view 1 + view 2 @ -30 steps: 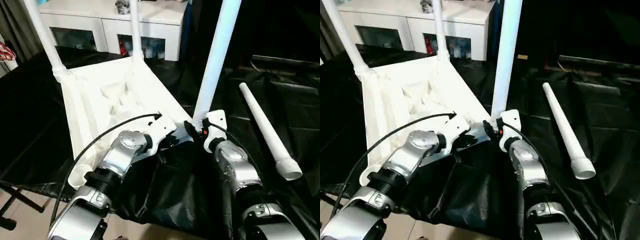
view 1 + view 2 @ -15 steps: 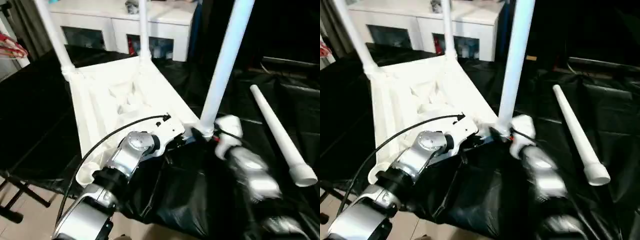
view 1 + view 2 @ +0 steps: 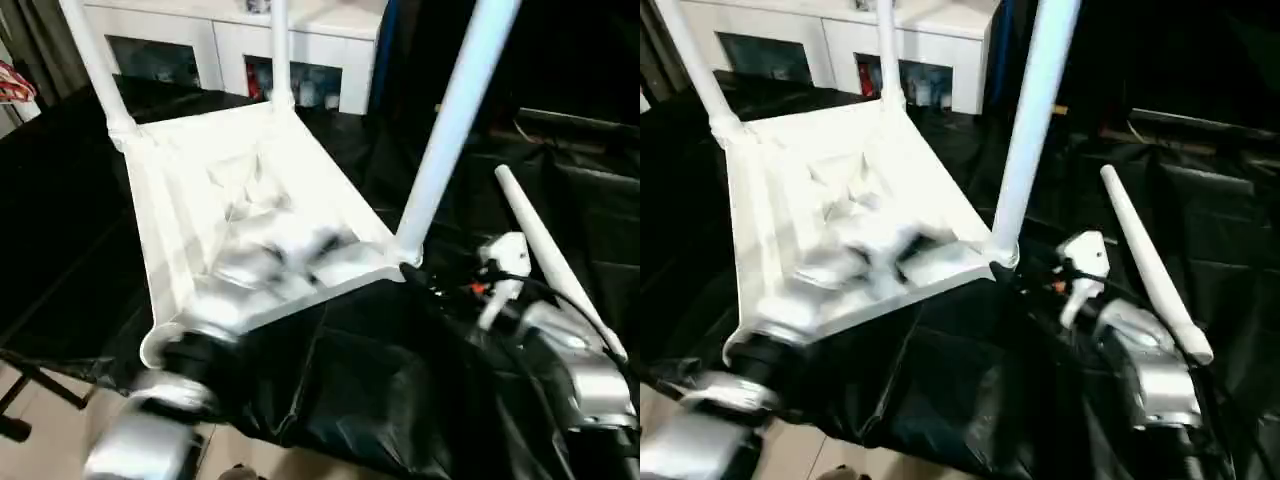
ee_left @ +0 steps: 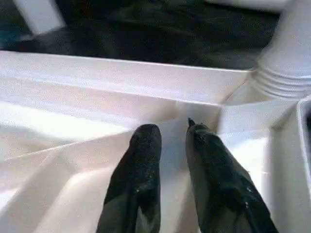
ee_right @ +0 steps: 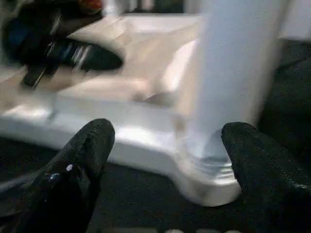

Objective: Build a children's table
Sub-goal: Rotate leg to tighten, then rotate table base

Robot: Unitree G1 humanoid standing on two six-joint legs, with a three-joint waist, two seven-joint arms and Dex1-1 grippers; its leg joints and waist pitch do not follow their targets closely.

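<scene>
Tabletop (image 3: 190,215) upside down, three legs socketed, one leg (image 3: 555,262) loose; right claw (image 5: 165,160) released, left claw (image 4: 172,138) slightly open and empty

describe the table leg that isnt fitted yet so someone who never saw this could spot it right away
Start from the upturned white table top lying ribbed side up on the black cloth, with three legs standing up from its corners. To the robot's right of it, beyond the near upright leg, the loose leg lies flat on the cloth. It alone is lying down and apart from the top.
</scene>
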